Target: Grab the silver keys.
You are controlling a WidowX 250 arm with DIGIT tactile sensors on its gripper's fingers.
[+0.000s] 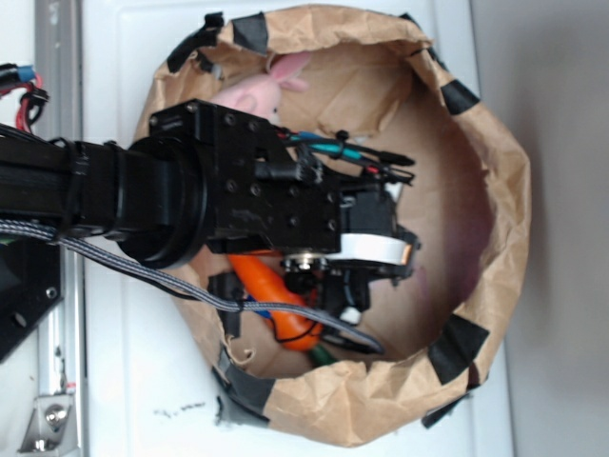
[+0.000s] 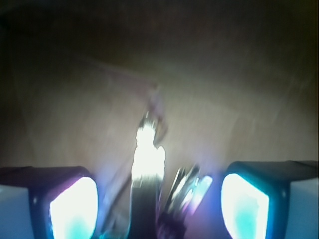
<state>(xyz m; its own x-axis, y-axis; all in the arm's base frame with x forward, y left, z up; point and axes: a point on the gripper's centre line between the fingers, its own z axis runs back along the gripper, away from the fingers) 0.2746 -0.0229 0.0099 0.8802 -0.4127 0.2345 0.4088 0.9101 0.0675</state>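
The silver keys (image 2: pixel 147 155) glare bright and blurred in the wrist view, lying on the brown paper floor between my two fingers. One key stands out in the middle and more blades (image 2: pixel 188 186) lie to its right. My gripper (image 2: pixel 159 209) is open and straddles the bunch, with its glowing pads (image 2: pixel 75 209) wide apart on either side and not touching the keys. In the exterior view my gripper (image 1: pixel 385 255) is low inside the paper nest and the keys are hidden under it.
A crumpled brown paper wall (image 1: pixel 495 190) patched with black tape rings the workspace. An orange carrot (image 1: pixel 281 303) lies under the wrist by the near wall. A pink plush toy (image 1: pixel 262 84) rests at the far wall. A grey cable (image 1: pixel 143 276) trails from the arm.
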